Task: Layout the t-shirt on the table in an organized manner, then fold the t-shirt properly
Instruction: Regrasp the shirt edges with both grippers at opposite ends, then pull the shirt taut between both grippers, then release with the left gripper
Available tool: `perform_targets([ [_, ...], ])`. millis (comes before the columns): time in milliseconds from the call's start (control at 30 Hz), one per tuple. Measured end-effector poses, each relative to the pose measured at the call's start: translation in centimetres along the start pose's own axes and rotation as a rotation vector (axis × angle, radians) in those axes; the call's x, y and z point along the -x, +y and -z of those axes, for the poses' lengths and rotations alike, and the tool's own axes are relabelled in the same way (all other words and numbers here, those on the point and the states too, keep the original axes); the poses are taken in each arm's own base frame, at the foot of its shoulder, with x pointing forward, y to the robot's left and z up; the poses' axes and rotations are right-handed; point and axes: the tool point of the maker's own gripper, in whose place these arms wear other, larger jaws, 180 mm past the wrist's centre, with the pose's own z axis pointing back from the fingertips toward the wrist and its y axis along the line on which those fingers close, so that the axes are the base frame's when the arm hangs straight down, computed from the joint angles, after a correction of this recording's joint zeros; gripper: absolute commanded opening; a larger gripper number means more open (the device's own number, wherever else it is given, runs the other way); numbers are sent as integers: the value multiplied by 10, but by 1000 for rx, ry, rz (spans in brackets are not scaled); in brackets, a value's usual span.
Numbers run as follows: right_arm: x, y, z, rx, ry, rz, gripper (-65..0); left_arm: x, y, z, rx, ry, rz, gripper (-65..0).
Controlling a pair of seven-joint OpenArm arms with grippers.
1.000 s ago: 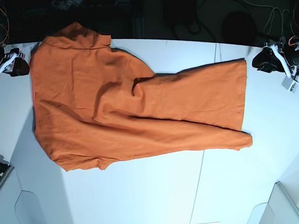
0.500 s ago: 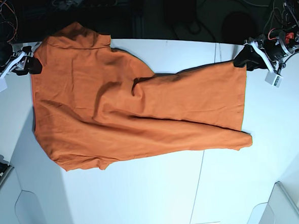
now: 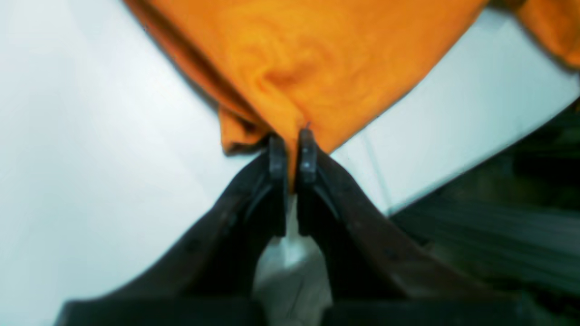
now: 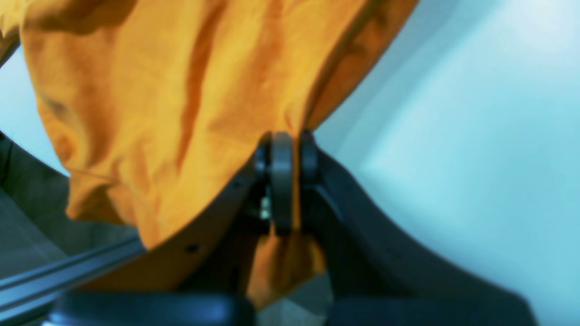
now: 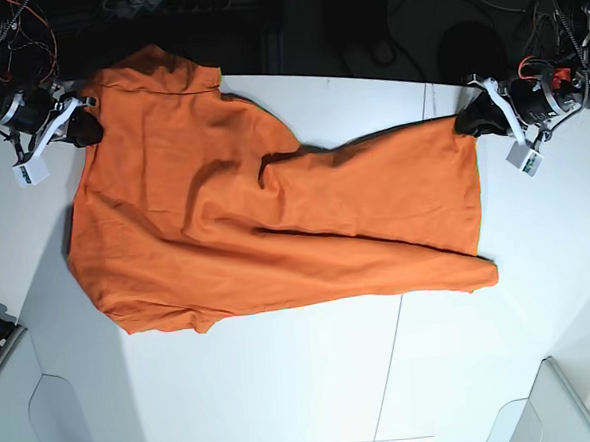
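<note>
The orange t-shirt (image 5: 265,218) lies spread across the white table (image 5: 285,392), with part of it hanging over the far edge. My left gripper (image 5: 466,122) is at the shirt's far right corner, and the left wrist view shows that gripper (image 3: 290,138) shut on a corner of the t-shirt (image 3: 317,59). At the shirt's far left edge is my right gripper (image 5: 87,128). In the right wrist view this gripper (image 4: 283,145) is shut on a bunched fold of the t-shirt (image 4: 181,104), which drapes over one finger.
The table's far edge (image 5: 366,76) runs just behind both grippers, with dark floor and cables beyond. A thin seam (image 5: 395,355) crosses the tabletop. A white bracket (image 5: 547,406) stands at the near right corner and another (image 5: 56,416) at the near left.
Both grippers have moved inward onto the shirt's far corners and shut on the cloth. The right-hand corner has been tugged slightly, and the left edge has shifted.
</note>
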Motion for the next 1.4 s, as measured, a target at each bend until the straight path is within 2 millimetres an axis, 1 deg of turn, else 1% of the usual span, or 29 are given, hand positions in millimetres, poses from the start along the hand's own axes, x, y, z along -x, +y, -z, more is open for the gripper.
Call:
perform_targets([
  [33, -2, -4, -5, 16, -4, -4, -650, -3, 2, -9, 5, 11, -9, -650],
  [67, -9, -8, -10, 30, -31, -3, -650, -10, 2, -17, 18, 5, -12, -650],
  [100, -16, -13, -16, 49, -63, -4, -650, -20, 0, -26, 34, -15, -11, -650],
  [167, -36, -20, -26, 74, -131, -9, -650, -48, -3, -42, 50, -87, 18, -650],
  [200, -47, -22, -29, 81, -162, -13, -650, -60, -1, -50, 38, -116, 44, -650],
  [267, -67, -24, -31, 94, -204, -31, -650, -78, 5, -63, 6, -152, 88, -650],
  [367, -89, -25, -33, 97, -252, -48, -650, -92, 8, -65, -14, -173, 118, -650],
  [433, -97, -29, -33, 117, -258, -64, -650, -89, 9, -58, -25, -140, 142, -650],
  [533, -113, -36, -31, 140, -268, -69, -650, -84, 10, -40, -17, -90, 156, -650],
  [600, -115, -38, -26, 128, -257, -55, -650, -78, 18, -31, -36, -61, 154, -650],
  [633, -111, -39, -24, 124, -243, -47, -650, -74, 23, -29, -45, -48, 143, -650],
  [700, -96, -42, -19, 123, -188, -29, -650, -63, 32, -28, -54, -27, 108, -650],
  [767, -82, -43, -17, 122, -143, -18, -650, -56, 36, -26, -57, -4, 88, -646],
  [833, -75, -43, -18, 114, -129, -10, -650, -50, 33, -26, -44, 20, 77, -593],
  [900, -72, -45, -21, 118, -124, -11, -650, -46, 30, -26, -26, 21, 61, -539],
  [967, -69, -49, -24, 129, -123, -15, -650, -40, 31, -25, -35, 28, 62, -489],
  [1000, -68, -52, -25, 139, -123, -19, -650, -42, 32, -25, -45, 19, 68, -465],
  [1067, -72, -54, -26, 151, -155, -24, -650, -60, 32, -24, -52, -72, 80, -425],
  [1100, -77, -55, -27, 158, -180, -29, -650, -70, 34, -24, -67, -120, 98, -419],
  [1167, -89, -59, -28, 181, -213, -37, -650, -82, 38, -19, -107, -159, 136, -419],
  [1233, -100, -63, -25, 184, -232, -15, -650, -91, 39, -12, -137, -190, 136, -419],
  [1267, -105, -64, -23, 180, -241, -3, -642, -95, 38, -7, -142, -197, 130, -419],
  [1333, -115, -69, -19, 175, -255, 28, -463, -102, 37, 2, -137, -213, 114, -419],
  [1367, -118, -72, -17, 174, -257, 43, -390, -105, 36, 7, -131, -216, 107, -419],
  [1400, -121, -71, -14, 167, -254, 52, -346, -104, 38, 13, -137, -205, 98, -419],
])
